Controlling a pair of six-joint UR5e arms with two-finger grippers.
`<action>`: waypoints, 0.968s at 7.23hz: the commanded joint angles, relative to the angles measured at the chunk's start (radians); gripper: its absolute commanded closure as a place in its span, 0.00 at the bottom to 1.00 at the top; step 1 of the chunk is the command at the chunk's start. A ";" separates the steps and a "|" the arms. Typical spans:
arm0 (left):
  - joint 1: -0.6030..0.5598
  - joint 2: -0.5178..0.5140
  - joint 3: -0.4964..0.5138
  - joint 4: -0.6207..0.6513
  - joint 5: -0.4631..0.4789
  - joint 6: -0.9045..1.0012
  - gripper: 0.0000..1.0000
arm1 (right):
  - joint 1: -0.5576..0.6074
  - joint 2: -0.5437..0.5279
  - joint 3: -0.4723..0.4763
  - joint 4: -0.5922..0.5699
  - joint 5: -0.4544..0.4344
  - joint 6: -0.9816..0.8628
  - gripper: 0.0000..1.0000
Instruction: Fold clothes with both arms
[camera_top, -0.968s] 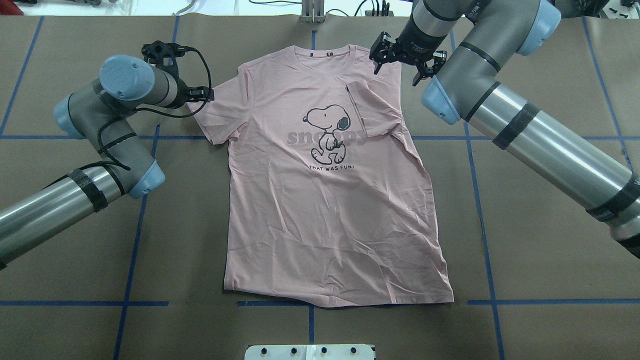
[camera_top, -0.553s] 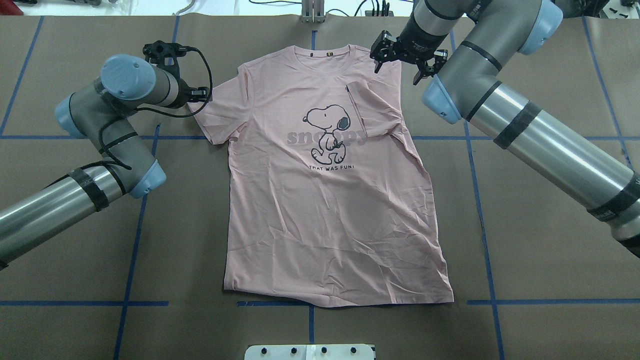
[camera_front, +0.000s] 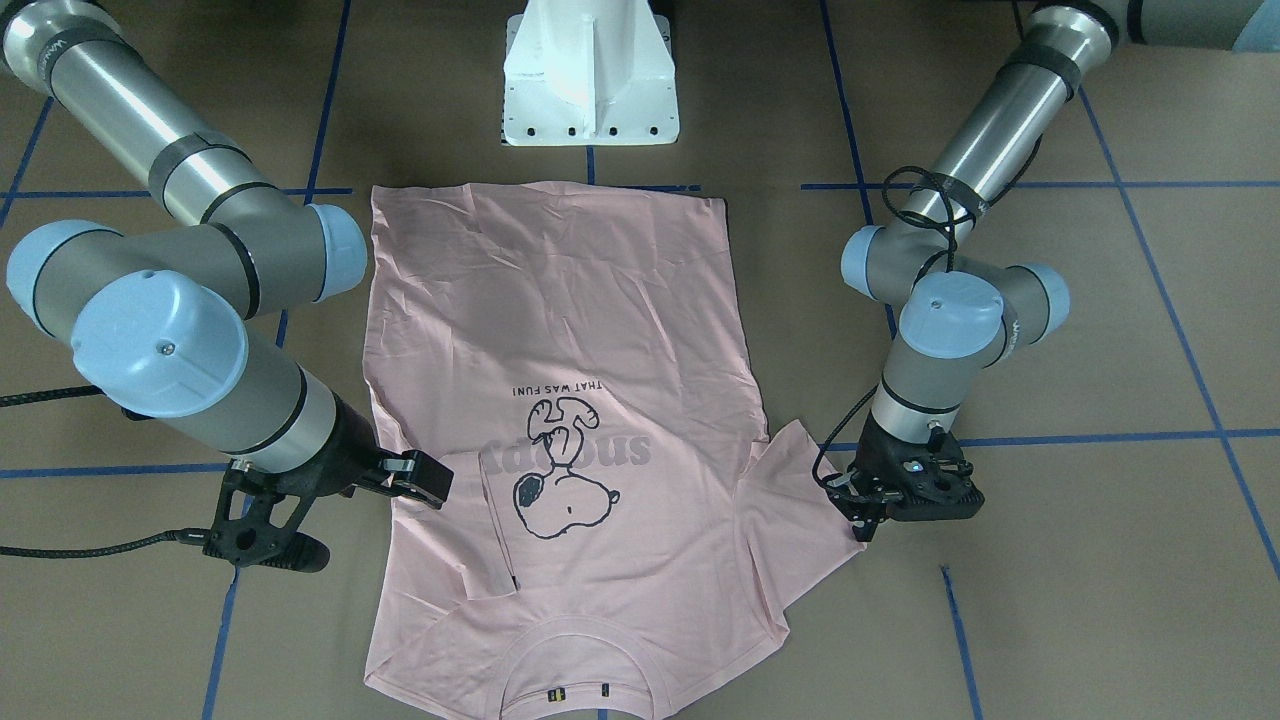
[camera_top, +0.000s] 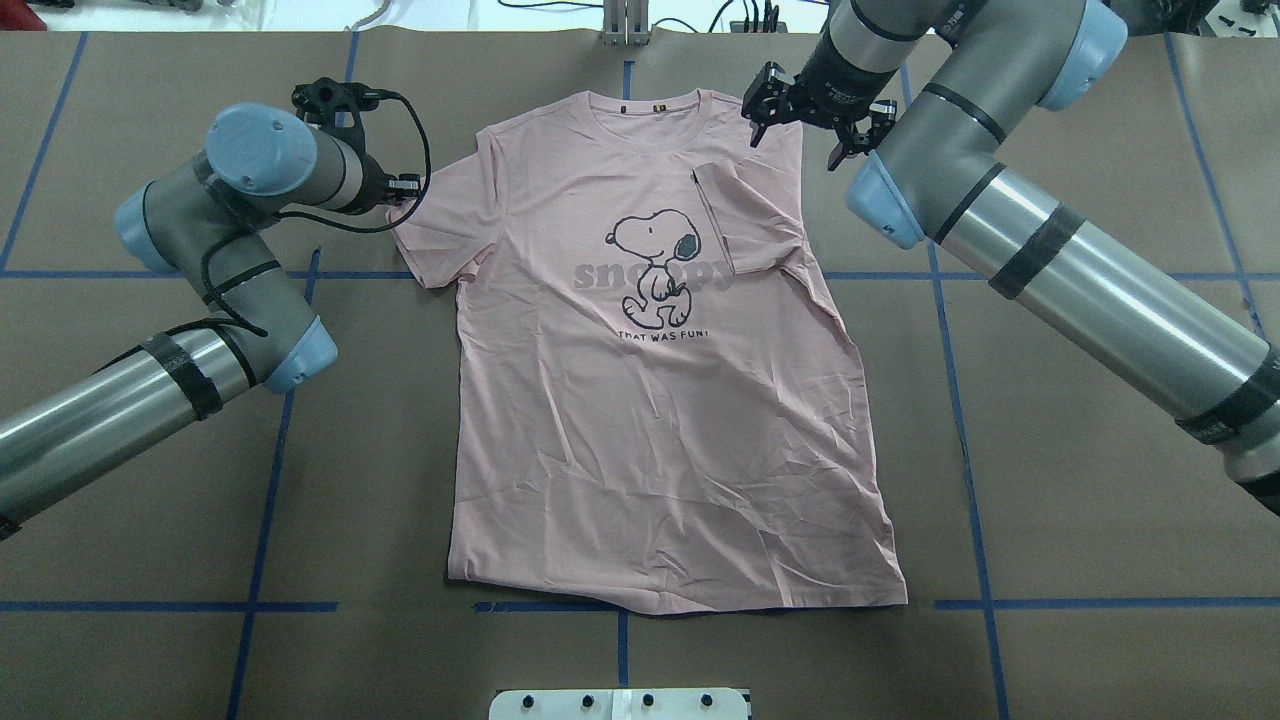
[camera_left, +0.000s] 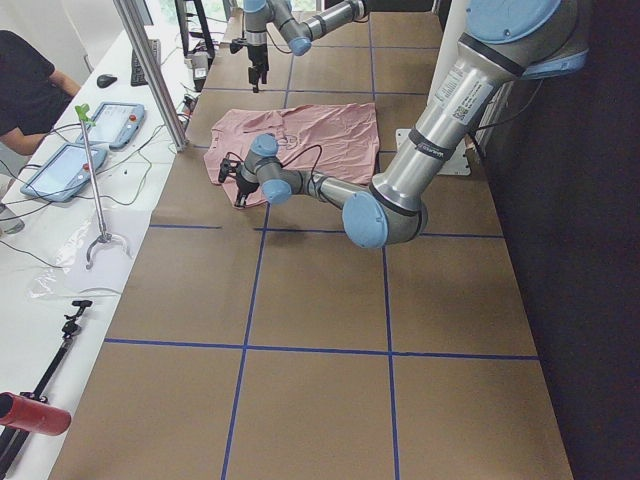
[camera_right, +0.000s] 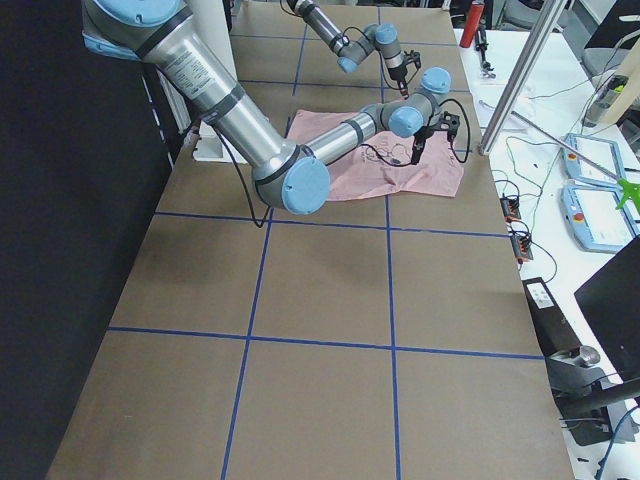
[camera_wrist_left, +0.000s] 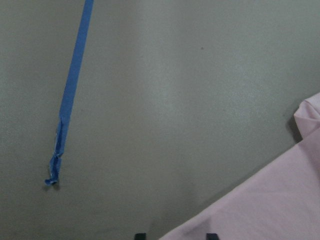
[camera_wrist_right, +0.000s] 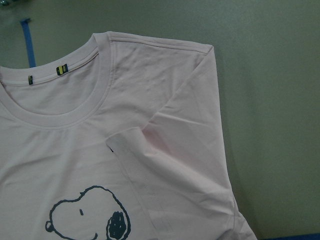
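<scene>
Brown paper covers the worktop (camera_top: 1100, 480), which is gridded with blue tape (camera_top: 262, 520). The pink T-shirt (camera_top: 660, 450) lies flat at the centre of the overhead view, print (camera_top: 650, 265) upward, collar (camera_top: 665, 110) toward the top edge and hem toward the bottom. The sleeve at upper right is folded inward over the chest, its dark tag (camera_top: 694, 178) showing. The sleeve at upper left (camera_top: 445, 225) is spread out. The left hand (camera_top: 408, 190), at upper left, sits low at the outer edge of the spread sleeve. Its fingertips (camera_wrist_left: 140, 235) are nearly shut, with the sleeve's edge reaching between them at the bottom of its wrist view. The right hand (camera_top: 792, 148), at upper right, hovers over the folded shoulder, jaws spread wide and holding nothing. A white pedestal base (camera_front: 590, 75) stands at top centre of the front-facing view.
</scene>
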 joint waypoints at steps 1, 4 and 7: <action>0.000 -0.006 -0.085 0.100 -0.060 -0.007 1.00 | 0.002 -0.028 0.022 0.004 -0.005 -0.001 0.00; 0.085 -0.258 -0.073 0.332 -0.081 -0.229 1.00 | 0.018 -0.103 0.108 0.007 0.005 -0.050 0.00; 0.098 -0.400 0.166 0.201 -0.061 -0.344 1.00 | 0.031 -0.156 0.133 0.006 -0.013 -0.092 0.00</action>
